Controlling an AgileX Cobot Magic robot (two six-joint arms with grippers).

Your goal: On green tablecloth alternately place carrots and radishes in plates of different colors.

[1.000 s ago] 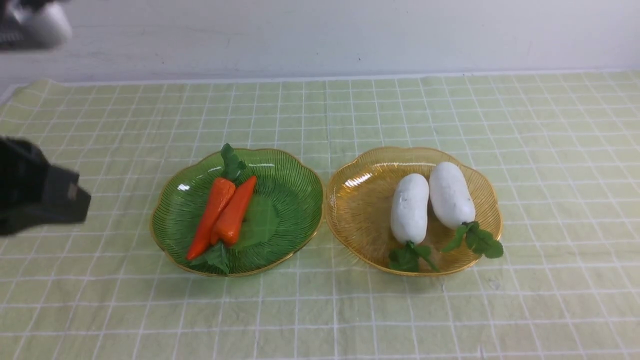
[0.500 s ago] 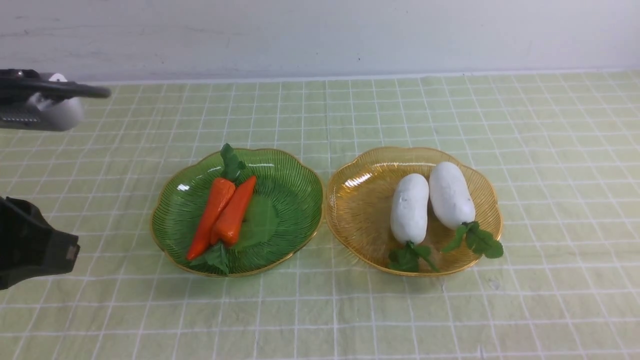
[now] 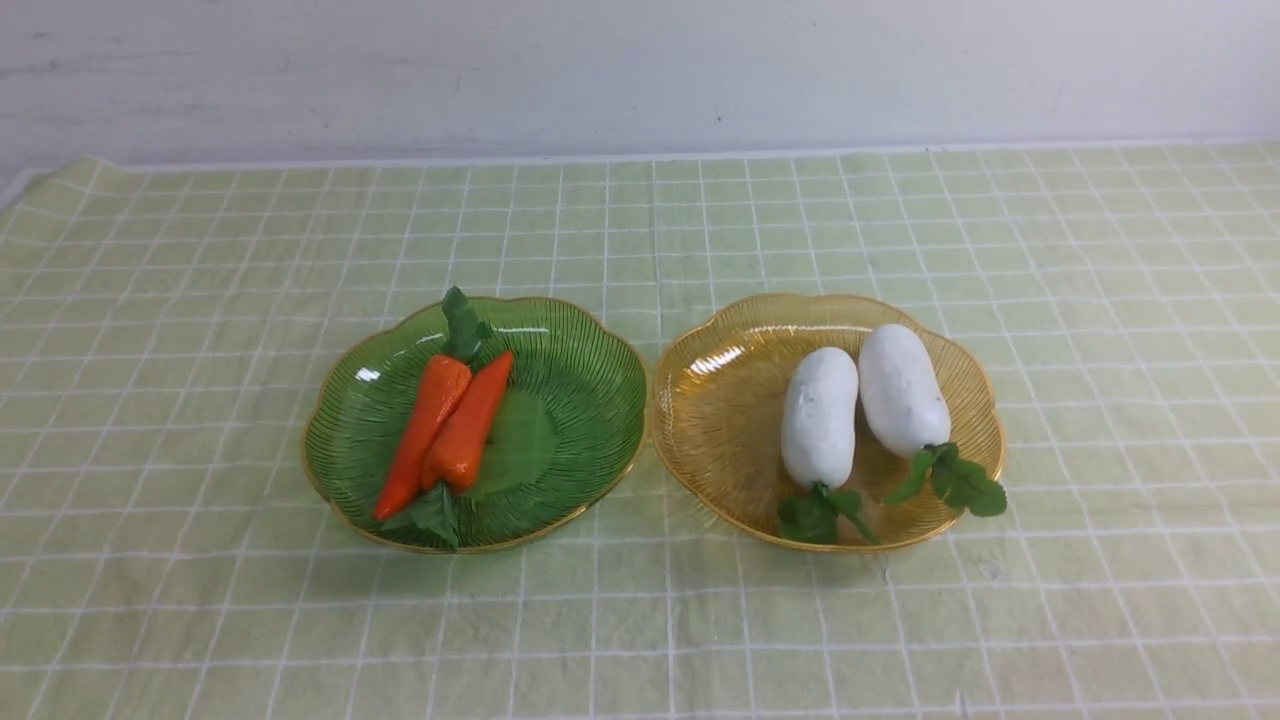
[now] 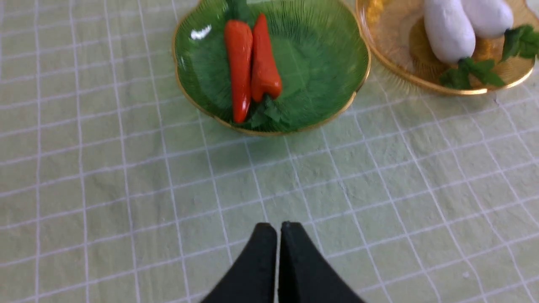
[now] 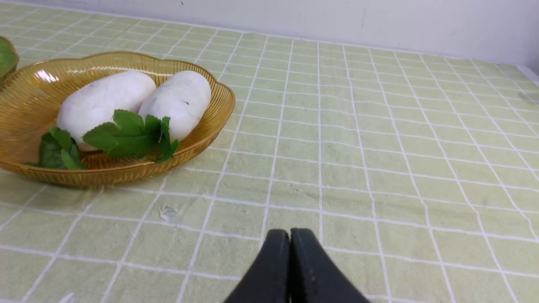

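Observation:
Two orange carrots (image 3: pixel 445 425) (image 4: pixel 250 63) lie side by side in the green plate (image 3: pixel 580 400) (image 4: pixel 328 54) on the green tablecloth (image 3: pixel 640 620). Two white radishes (image 3: pixel 860 405) (image 5: pixel 139 103) lie side by side in the amber-yellow plate (image 3: pixel 720 420) (image 5: pixel 25 105) to its right. Neither arm shows in the front view. My left gripper (image 4: pixel 278 227) is shut and empty over bare cloth, on the near side of the green plate. Beside the amber plate my right gripper (image 5: pixel 290 233) hangs shut with nothing in it.
A pale wall (image 3: pixel 640 70) runs along the cloth's far edge. The cloth is slightly wrinkled, with a small mark (image 5: pixel 169 212) near the amber plate.
The left arm has drawn back out of the front view to the left. Plates, carrots and radishes have not moved.

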